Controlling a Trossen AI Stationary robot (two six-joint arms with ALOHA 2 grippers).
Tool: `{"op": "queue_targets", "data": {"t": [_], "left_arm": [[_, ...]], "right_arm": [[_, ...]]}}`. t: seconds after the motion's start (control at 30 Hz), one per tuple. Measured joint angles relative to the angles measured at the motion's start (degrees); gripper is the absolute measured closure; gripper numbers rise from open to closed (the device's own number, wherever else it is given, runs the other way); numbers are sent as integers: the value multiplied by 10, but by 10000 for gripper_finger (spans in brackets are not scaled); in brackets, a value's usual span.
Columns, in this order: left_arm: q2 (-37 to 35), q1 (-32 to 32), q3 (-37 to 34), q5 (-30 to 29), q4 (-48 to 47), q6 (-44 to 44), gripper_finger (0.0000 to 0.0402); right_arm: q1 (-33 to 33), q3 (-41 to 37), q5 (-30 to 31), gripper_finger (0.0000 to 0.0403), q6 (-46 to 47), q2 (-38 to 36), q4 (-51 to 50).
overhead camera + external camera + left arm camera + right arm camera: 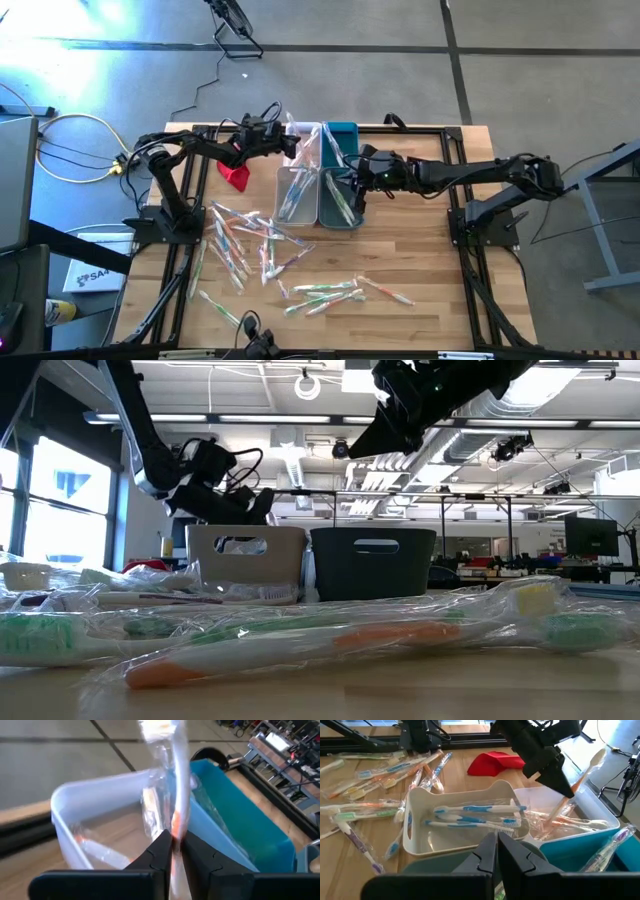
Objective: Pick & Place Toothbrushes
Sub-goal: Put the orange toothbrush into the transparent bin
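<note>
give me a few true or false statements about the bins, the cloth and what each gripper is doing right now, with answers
1. The left gripper pinches a wrapped orange and white toothbrush above the bins. True.
2. The right gripper holds a toothbrush. False: its fingers are shut on nothing, hovering over the teal bin.
3. The white bin is empty. False: it holds several orange and white toothbrushes.
4. The red cloth lies on the table beside the white bin, not in it. True.
5. All toothbrushes are already in the bins. False: many loose toothbrushes lie scattered on the wooden table.
</note>
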Motion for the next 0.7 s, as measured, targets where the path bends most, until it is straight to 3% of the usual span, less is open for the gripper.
{"op": "queue_targets", "data": {"t": [0.33,0.53,0.7], "left_arm": [[0,0,0,3,4,9,277],[0,0,0,62,6,9,212],[0,0,0,79,6,-31,187]], "right_arm": [[0,0,0,394,0,0,0],[0,0,0,394,0,0,0],[0,0,0,394,0,0,3]]}}
